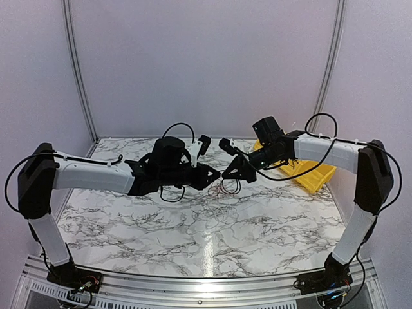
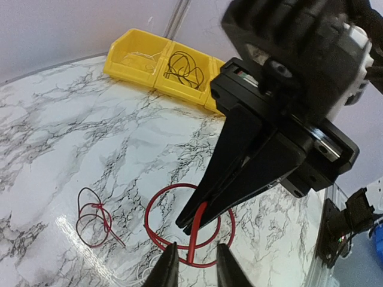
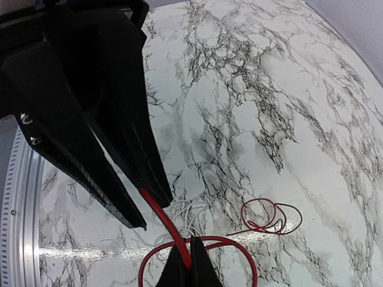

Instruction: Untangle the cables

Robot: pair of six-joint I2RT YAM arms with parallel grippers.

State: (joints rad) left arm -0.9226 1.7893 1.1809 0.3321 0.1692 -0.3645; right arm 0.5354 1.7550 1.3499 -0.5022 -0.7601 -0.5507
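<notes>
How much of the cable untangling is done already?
Looks done: one black cable sits in a compartment of the yellow bin. In hand: the right fingers pinch the red cable, with the left fingers slightly apart around the same strand. To do, probably: that red cable, a small red coil and some thin white wires on the table, all outside the bin.

White with grey-black marble veining: the table (image 2: pixel 72 137). Bright red: the large cable loop (image 2: pixel 192 242). Dark red mixed with black: the small cable coil (image 2: pixel 100 210). Yellow: the bin (image 2: pixel 134 75), with a black wire coil (image 2: pixel 182 67) inside. Matt black: the left gripper (image 2: pixel 194 266) and right gripper (image 3: pixel 191 263). White shells, black joints: the arms (image 1: pixel 90 175). Pale lilac-grey: the walls (image 1: pixel 206 64).
</notes>
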